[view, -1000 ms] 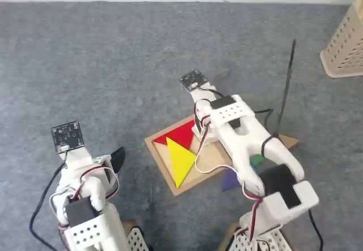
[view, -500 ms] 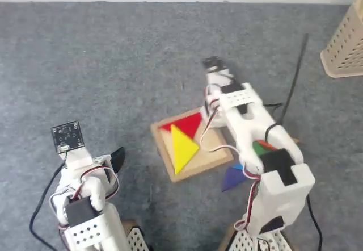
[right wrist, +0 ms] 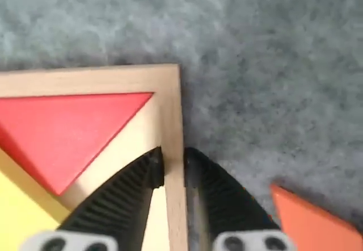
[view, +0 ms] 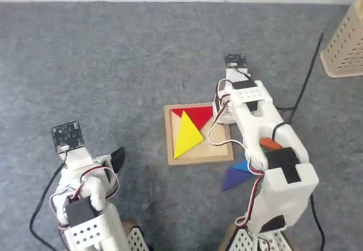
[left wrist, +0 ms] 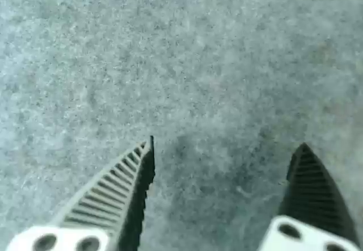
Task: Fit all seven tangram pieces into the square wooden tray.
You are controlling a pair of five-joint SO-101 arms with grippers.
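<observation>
So, done: we count two of seven in. The red triangle and yellow triangle lie inside the square wooden tray, the yellow partly on top of the red, middle of the high view.
Left to do: five more, by our reckoning. An orange piece, a blue piece and a purple piece sit on the carpet lower right of the tray, partly under the arm, so we can't count that pile properly.
Right gripper: pinched narrow on the tray's right wall, one finger inside and one outside, so it's holding the tray, not a piece.
Left gripper: spread wide over bare carpet, lower left, well apart from everything.
Our guess: early days, roughly a quarter done.
</observation>
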